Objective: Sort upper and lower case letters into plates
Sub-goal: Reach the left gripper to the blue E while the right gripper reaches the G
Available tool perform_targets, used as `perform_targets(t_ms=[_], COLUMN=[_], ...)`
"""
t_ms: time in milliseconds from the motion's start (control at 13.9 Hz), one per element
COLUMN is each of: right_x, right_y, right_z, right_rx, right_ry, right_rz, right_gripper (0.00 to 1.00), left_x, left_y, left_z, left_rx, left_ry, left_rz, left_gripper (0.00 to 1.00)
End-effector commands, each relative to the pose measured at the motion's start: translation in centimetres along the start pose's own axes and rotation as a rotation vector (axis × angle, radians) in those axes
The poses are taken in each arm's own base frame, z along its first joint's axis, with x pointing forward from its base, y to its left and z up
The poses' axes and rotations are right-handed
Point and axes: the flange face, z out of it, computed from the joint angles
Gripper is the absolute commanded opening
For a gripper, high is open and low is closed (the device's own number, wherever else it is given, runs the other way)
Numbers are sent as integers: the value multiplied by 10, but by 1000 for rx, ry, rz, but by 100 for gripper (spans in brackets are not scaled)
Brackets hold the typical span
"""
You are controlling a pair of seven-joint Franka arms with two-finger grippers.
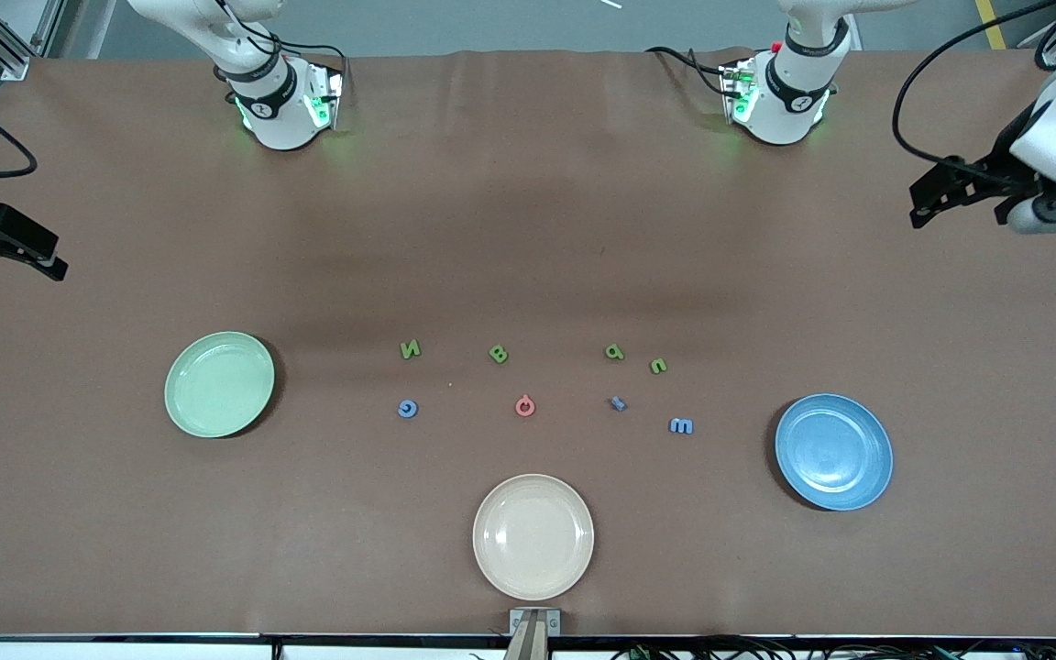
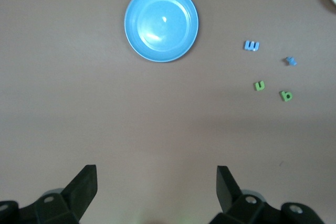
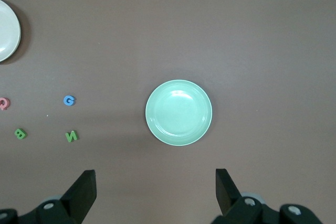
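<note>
Letters lying flat on brown table (image 1: 528, 229), in two rows between the plates, long way of each row running from one arm's end to the other. Farther row, all green: N (image 1: 410, 349), B (image 1: 498, 354), b (image 1: 614, 351), u (image 1: 658, 366). Nearer row: blue G (image 1: 408, 409), pink-red Q (image 1: 525, 405), small blue letter (image 1: 619, 402) too tiny to read, blue m (image 1: 680, 425). Most seen upside down from front camera, so tops pointing toward that camera, but m upright; N a bit tilted. Mint green plate (image 1: 219, 384) toward right arm's end, nothing in it. Blue plate (image 1: 833, 451) toward left arm's end, nothing in it, a little nearer to camera. Cream plate (image 1: 533, 536) nearest to camera, in the middle, also bare. Left gripper (image 1: 959, 194) up over table edge at left arm's end, fingers spread wide, holding nothing. Right gripper (image 1: 5, 246) up over table edge at right arm's end, fingers spread wide too, holding nothing. Both well apart from letters.
</note>
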Motion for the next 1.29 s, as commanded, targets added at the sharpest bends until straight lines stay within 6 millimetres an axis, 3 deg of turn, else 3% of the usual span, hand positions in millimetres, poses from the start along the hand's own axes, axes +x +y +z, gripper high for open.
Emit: perform_targets(t_ms=[0,215,359,431,574,718,790,862,933,1221], right_x=[-3,7,18,21,28,31,30,28,26,6], right_y=[-28,-73,-125,-138,-196,-232,-247,-261,-270,-295], right_z=[3,31,80,100,151,193,211,232,252,330], right_rx=[0,-5,-23,-26,-20,-21,-24,-27,-27,-12], right_ry=[-12,-48,-109,-141,-155,-141,-140,-141,-136,-86], right_rz=[-37,88,39,22,-53,-16,6,8,20,108], right_gripper=[100,100,100,100,100,100,100,100,100,100], left_x=[29,64,85,94,105,117,115,112,113,123], left_y=[36,61,93,103,136,160,178,195,205,213], left_z=[50,119,167,189,240,287,306,328,345,396], left_rx=[-9,-38,-70,-82,-87,-76,-45,-20,-5,-6], left_ry=[-14,-7,17,26,30,68,85,89,95,127], left_rz=[71,102,144,157,186,150,160,137,108,115], left_gripper=[100,100,100,100,100,100,98,87,86,86])
